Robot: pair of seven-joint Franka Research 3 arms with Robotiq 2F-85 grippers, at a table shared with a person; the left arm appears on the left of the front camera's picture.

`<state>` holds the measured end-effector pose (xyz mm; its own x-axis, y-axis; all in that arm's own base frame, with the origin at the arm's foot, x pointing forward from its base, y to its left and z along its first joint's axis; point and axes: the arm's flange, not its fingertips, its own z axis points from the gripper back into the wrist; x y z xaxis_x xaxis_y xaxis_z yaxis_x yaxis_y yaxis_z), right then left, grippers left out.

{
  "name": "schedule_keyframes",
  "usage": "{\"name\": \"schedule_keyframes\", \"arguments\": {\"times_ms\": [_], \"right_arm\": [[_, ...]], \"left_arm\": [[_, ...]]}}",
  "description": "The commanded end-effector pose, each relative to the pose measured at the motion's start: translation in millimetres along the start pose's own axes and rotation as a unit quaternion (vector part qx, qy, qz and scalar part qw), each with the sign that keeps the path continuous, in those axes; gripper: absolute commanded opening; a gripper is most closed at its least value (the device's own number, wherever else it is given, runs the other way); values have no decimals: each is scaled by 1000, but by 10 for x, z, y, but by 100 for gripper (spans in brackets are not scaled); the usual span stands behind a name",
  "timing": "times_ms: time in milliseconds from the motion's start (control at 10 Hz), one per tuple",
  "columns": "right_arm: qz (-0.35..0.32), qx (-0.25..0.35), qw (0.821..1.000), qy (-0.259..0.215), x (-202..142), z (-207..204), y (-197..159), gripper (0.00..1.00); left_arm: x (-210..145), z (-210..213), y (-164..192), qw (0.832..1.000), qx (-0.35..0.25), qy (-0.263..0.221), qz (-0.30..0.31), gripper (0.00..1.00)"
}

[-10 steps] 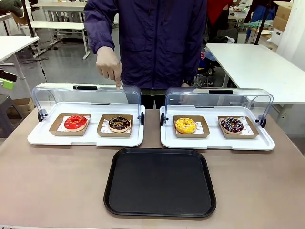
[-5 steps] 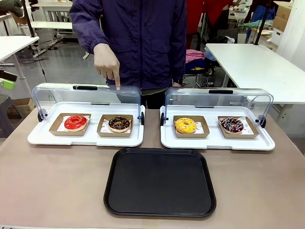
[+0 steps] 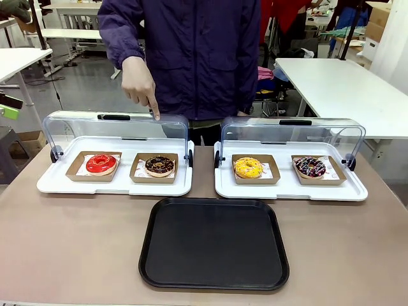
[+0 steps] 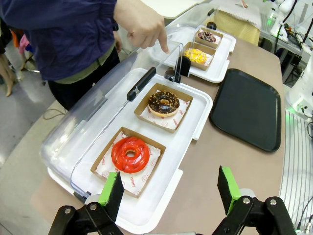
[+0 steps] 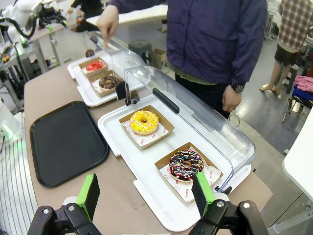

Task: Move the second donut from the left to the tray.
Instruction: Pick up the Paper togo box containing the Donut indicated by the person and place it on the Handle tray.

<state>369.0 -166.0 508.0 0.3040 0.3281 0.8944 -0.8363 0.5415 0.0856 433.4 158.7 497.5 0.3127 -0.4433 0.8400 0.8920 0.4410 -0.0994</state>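
Front view: the chocolate donut [image 3: 159,165] sits in a brown cardboard square [image 3: 137,177] on the right half of the left white display tray [image 3: 115,189], in front of its clear lid [image 3: 76,131], which stands open. At 9 o'clock from it lies the red donut [image 3: 101,164]. At 12 o'clock a person's hand [image 3: 139,81] points one finger down at the lid's top edge. At 5 o'clock, near on the table [image 3: 64,255], lies the black tray [image 3: 213,245].

In left wrist view the left gripper [image 4: 169,188] hangs released, jaws wide apart, over the near end of that display tray. In right wrist view the right gripper [image 5: 145,193] is released too, jaws wide, over the second display tray [image 5: 142,169] with a yellow donut [image 5: 144,121] and a sprinkled donut [image 5: 185,165].
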Motion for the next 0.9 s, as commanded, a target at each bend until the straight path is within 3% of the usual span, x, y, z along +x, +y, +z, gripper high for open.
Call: {"name": "schedule_keyframes", "arguments": {"times_ms": [0, 400, 600, 800], "right_arm": [[12, -1, 1000, -13, 30, -7, -40, 100], [12, -1, 1000, -13, 30, -7, -40, 100], [12, -1, 1000, -13, 30, -7, -40, 100], [12, -1, 1000, -13, 30, -7, -40, 100]], "left_arm": [[116, 7, -70, 999, -11, 21, -23, 100], [787, -349, -270, 987, -51, 101, -113, 100], [1038, -942, -490, 962, -82, 186, -183, 100], [1064, -1635, -810, 935, -95, 251, -233, 100]]}}
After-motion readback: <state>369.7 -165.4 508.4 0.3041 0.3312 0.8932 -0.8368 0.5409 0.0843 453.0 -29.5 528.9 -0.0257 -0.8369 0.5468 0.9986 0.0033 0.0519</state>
